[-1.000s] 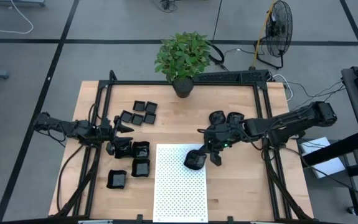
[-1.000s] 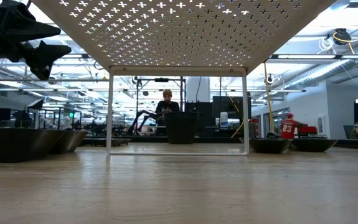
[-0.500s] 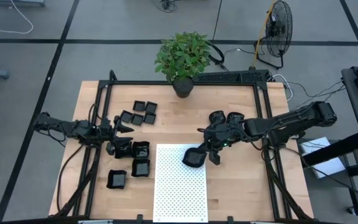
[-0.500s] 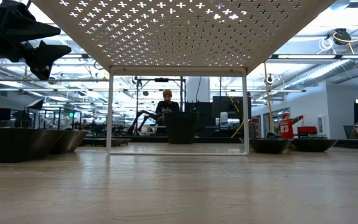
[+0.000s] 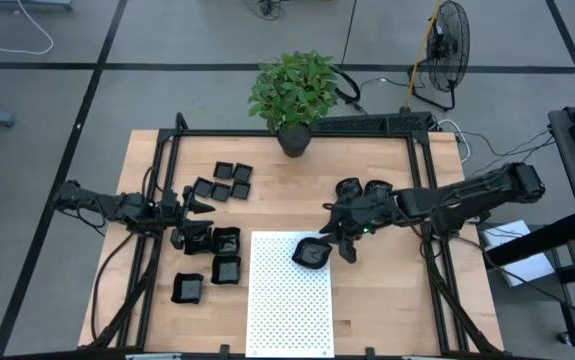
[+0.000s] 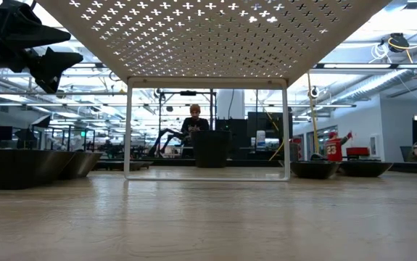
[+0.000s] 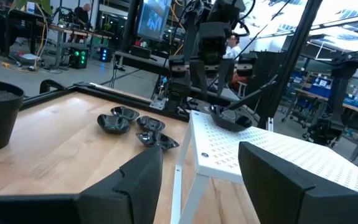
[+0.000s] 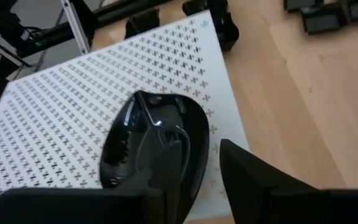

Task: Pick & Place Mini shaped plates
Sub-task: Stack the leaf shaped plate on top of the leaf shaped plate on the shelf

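1. Our right hand has just spread its fingers, letting go of the rounded mini plate.
2. That plate now rests on the white dotted stand, near its far right corner, so we judge this placement done.
3. Our left hand waits, fingers spread, beside the remaining plates on the counter.

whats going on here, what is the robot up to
The right hand is at the far right corner of the white dotted stand, fingers apart around the rim of a rounded black mini plate lying on it. The left hand waits, open, over the black plates at the table's left.
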Robot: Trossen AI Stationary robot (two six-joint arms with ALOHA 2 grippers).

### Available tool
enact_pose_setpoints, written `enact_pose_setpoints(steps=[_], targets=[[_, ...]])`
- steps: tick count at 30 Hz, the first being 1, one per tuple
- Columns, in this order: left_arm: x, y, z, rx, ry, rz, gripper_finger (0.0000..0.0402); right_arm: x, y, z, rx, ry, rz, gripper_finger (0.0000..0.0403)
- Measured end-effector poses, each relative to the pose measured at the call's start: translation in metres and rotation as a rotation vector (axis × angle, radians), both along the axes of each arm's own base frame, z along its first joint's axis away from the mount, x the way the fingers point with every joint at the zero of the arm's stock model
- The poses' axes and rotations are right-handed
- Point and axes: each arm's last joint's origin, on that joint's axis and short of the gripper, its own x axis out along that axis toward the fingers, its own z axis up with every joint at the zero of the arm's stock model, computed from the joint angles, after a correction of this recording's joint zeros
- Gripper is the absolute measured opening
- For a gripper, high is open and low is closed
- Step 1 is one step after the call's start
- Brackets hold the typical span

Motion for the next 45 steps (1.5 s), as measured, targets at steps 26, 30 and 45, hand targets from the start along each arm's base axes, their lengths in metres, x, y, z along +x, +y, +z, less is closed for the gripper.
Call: enact_pose_setpoints(steps=[26,30,45], targets=[[0.0,0.0,0.0,0.0,0.0,0.0,0.0214,-0.082,-0.078,-0.012,-0.205,0.579,-0.756,0.0105],[0.0,0.0,0.0,0.0,0.0,0.0,0.0214,-0.088,-0.092,-0.014,-0.195,0.626,-0.829,0.0105],[0.0,0.0,0.0,0.0,0.0,0.0,0.0214,-0.124,-0.126,-0.086,-0.099,0.822,-0.993,0.015]])
